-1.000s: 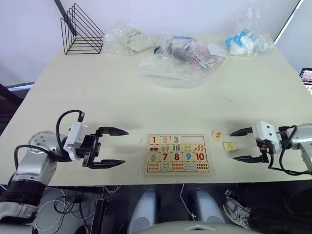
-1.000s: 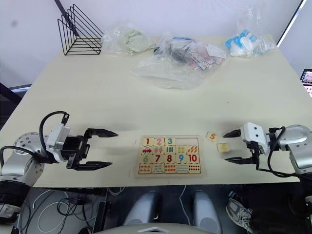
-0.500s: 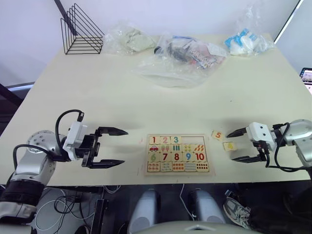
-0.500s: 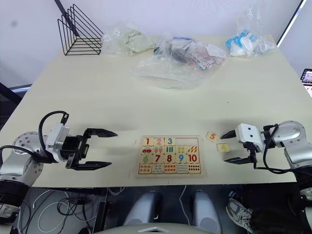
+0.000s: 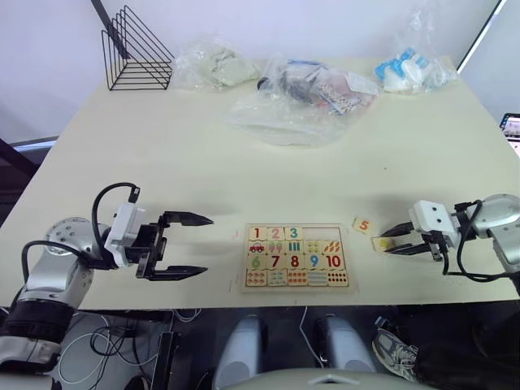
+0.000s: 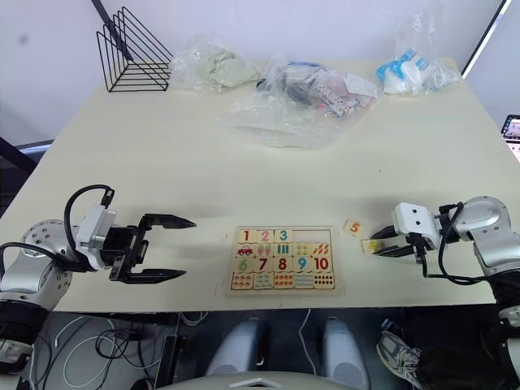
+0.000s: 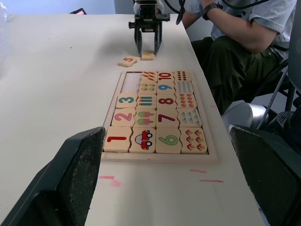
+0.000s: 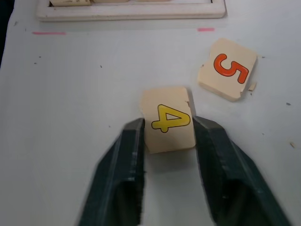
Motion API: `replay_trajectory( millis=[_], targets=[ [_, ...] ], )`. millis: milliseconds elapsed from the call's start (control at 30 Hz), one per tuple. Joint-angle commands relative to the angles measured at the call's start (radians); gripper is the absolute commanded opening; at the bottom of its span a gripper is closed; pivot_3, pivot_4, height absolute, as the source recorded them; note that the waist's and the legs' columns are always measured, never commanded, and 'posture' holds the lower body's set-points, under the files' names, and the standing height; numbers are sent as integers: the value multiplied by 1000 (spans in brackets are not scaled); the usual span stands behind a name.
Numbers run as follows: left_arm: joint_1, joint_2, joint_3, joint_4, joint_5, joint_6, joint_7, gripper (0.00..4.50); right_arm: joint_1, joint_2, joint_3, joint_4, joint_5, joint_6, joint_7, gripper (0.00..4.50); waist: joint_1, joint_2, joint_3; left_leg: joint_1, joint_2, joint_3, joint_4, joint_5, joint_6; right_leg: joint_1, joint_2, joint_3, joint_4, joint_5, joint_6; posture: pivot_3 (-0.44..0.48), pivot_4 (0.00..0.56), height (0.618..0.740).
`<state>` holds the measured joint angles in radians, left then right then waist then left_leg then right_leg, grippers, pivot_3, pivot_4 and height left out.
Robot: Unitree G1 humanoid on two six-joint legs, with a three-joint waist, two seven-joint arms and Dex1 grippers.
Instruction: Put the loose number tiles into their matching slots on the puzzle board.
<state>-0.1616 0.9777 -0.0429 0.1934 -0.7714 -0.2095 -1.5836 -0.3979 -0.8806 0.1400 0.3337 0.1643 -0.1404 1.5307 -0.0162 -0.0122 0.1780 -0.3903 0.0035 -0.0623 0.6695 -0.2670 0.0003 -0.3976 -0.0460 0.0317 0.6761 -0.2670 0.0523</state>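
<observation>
Two right gripper (image 8: 167, 136) jaws pinch the 4 tile (image 8: 168, 119).

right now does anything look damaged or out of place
The 5 tile lies loose and askew beside the puzzle board, with a chipped corner and a small splinter beside it. The right hand straddles the 4 tile.

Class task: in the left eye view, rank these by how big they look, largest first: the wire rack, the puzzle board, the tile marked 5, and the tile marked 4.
1. puzzle board
2. wire rack, though it stands farther from the camera, so its true rank is unsure
3. tile marked 5 and tile marked 4: they look alike, and the right gripper partly covers the 4.
</observation>
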Motion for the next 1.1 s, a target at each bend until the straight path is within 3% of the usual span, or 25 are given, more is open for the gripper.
replay_trajectory(
  millis=[33,367,700,833,1100],
  targets=[
    [-10,22,2,0,-17,-21,-31,4500,-1,-23,-11,6,-5,-19,8,856,0,0,0,0,0,0,0,0,0,0,0,0,0,0,0,0,150,740],
    [-12,22,-5,-3,-19,-17,-31,4500,65,-44,-48,-170,45,126,-53,856,1,0,0,0,0,0,0,0,0,0,0,0,0,0,0,0,150,740],
    [-25,-23,27,4,4,22,-31,4500,101,-110,-62,-569,68,591,-235,856,1,1,1,-2,0,0,0,0,0,-2,0,0,1,0,0,0,150,740],
    [-24,-55,57,0,25,39,-29,4500,34,-100,-19,-677,82,735,-270,856,0,1,1,-4,0,0,0,0,0,-5,0,0,1,0,0,0,150,740],
    [15,-93,138,-40,50,86,-4,4500,-187,-35,158,-699,-1,917,-344,856,-2,1,1,-6,0,0,0,0,0,-7,0,0,2,0,0,0,150,740]
  ],
)
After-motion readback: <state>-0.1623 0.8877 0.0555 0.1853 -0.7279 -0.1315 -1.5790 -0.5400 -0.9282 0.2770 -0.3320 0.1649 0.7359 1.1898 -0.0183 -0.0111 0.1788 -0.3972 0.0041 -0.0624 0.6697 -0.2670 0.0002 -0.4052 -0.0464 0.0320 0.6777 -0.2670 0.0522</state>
